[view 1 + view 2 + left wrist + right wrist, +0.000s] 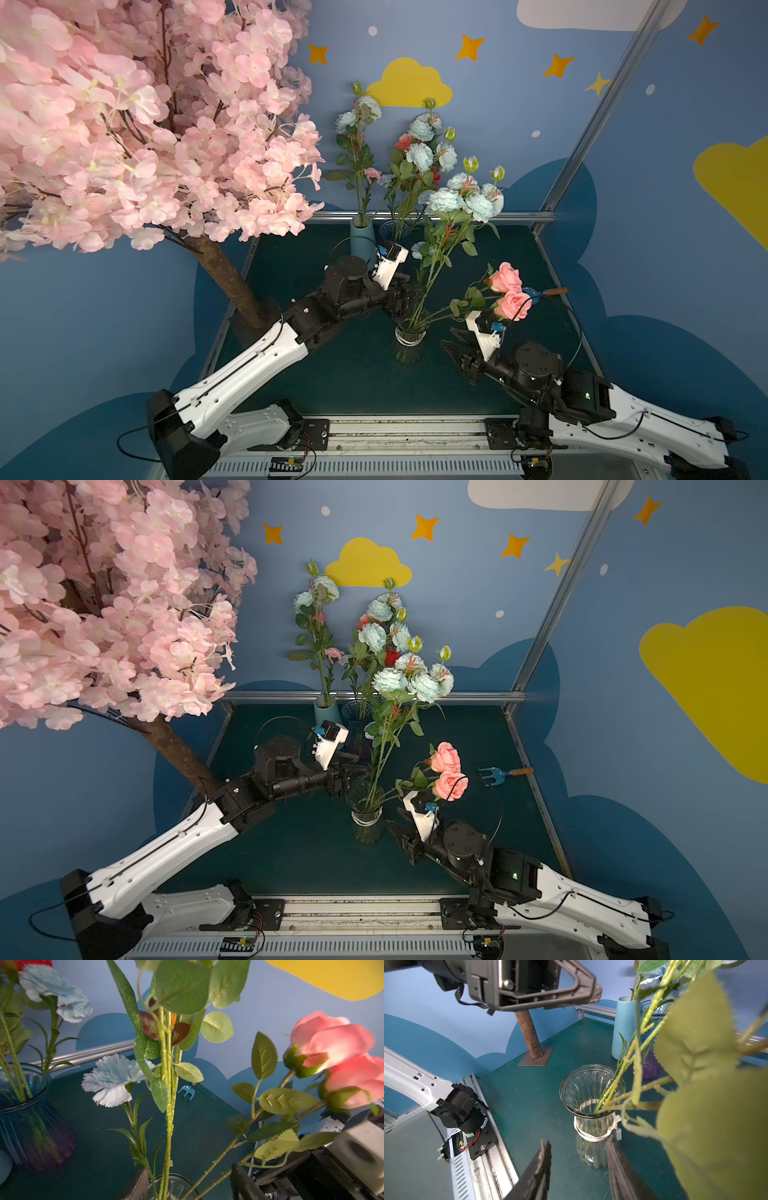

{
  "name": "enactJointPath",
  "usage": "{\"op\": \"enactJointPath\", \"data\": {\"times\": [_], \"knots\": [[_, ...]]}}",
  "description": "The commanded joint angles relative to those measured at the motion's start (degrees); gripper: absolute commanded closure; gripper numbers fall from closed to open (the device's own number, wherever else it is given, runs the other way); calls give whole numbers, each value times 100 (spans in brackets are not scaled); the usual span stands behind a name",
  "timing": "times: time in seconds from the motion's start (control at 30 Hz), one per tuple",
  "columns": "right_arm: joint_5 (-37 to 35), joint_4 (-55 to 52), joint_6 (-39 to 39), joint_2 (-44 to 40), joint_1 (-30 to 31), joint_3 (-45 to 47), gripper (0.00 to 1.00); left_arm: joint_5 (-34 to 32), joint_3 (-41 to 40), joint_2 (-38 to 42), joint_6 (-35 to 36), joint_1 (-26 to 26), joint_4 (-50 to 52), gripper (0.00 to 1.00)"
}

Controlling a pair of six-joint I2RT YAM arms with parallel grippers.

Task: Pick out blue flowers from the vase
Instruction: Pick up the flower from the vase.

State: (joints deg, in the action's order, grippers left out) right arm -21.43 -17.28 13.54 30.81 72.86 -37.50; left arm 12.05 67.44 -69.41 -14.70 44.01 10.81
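A pink blossom tree fills the left, its trunk standing on the bench. At the far edge a pale blue vase and a blue-purple glass vase stand side by side. A blue hand fork lies right of two pink roses.

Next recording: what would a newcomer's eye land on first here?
The big pink-blossomed artificial tree fills the left of both top views. Centred on the dark green table, a clear ribbed glass vase holds tall ruffled pale blue flowers and two pink roses leaning toward the right arm.
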Motion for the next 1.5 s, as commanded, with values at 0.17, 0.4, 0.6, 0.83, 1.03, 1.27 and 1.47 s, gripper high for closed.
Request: {"op": "enactJointPath", "data": {"times": [0.17, 0.4, 0.6, 0.83, 1.03, 1.27, 1.47], "knots": [[-11, -74, 63, -327, -86, 242, 58, 60, 685, -650, 275, 11, 483, 42], [38, -74, 111, -426, -158, 337, 61, 89, 831, -882, 276, 13, 436, 55], [113, -55, 143, -427, -223, 351, 65, 67, 1031, -1114, 332, 2, 457, 61], [171, -35, 162, -393, -274, 367, 68, 95, 1184, -1310, 370, -28, 451, 68], [224, -19, 166, -383, -329, 379, 69, 94, 1208, -1427, 325, -81, 422, 72], [359, -21, 207, -383, -356, 332, 71, 419, 1237, -1302, 281, -79, 379, 94], [765, -27, 172, -140, -358, 101, 71, 456, 1128, -938, 261, -76, 280, 97]]}}
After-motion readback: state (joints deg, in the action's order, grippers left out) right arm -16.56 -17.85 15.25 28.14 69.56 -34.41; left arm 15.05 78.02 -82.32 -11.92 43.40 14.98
